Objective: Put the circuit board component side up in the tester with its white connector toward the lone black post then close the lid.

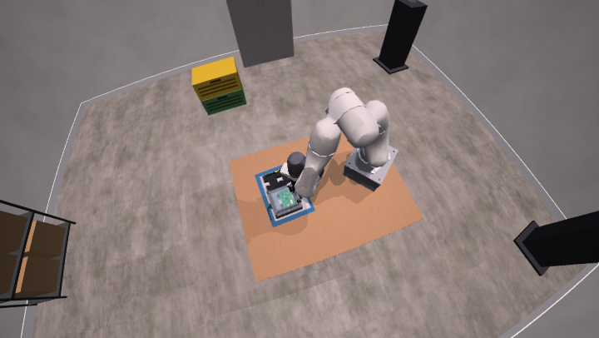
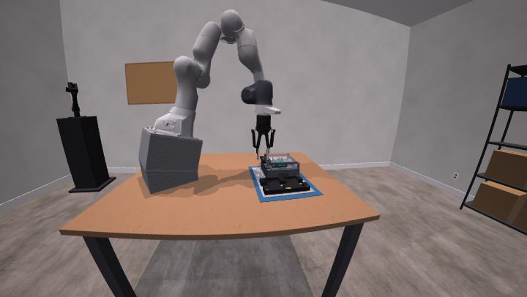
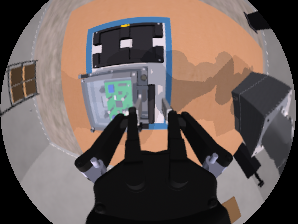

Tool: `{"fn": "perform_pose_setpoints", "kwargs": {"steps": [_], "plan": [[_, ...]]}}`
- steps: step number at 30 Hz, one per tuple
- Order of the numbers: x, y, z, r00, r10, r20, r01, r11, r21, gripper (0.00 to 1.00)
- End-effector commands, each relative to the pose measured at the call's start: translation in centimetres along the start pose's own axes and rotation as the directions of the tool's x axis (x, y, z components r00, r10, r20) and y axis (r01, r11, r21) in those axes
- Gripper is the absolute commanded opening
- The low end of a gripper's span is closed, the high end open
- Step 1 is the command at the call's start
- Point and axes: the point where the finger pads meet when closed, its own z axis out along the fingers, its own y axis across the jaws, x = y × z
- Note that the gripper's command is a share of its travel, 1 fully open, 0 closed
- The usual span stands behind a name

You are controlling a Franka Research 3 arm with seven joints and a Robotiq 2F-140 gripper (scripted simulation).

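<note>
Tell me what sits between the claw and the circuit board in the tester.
The tester's clear lid, closed over the green circuit board. The claw hangs beside it, holding nothing. The exterior view shows this best.

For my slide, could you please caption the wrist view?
Black gripper, jaws parted and empty, above the clear-lidded tester holding the green circuit board.

Green circuit board, blue mat, black tray.

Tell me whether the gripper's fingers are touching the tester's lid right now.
Apart. In the exterior view the gripper hangs above the tester, and wall and table show between the fingers and the clear lid. Nothing is held.
</note>
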Motion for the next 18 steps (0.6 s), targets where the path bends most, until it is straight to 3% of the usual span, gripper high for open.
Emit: {"fn": "perform_pose_setpoints", "kwargs": {"steps": [1, 18], "plan": [[-0.3, -0.1, -1.0, 1.000, 0.012, 0.005, -0.012, 1.000, -0.006, 0.30], [-0.3, -0.1, -5.6, 1.000, 0.012, 0.005, -0.012, 1.000, -0.006, 0.30]]}}
